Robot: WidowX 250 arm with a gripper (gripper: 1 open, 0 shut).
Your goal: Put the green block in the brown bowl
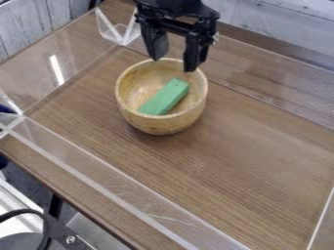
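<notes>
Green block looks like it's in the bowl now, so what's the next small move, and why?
Probably just lift the arm clear. The green block lies inside the brown bowl, and the gripper hangs open above the far rim, holding nothing.

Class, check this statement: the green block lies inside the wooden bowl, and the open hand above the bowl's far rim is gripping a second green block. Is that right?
Not quite. The hand is open and empty, with no second block. The camera view shows the only green block lying inside the wooden bowl, with the hand above the bowl's far rim.
</notes>
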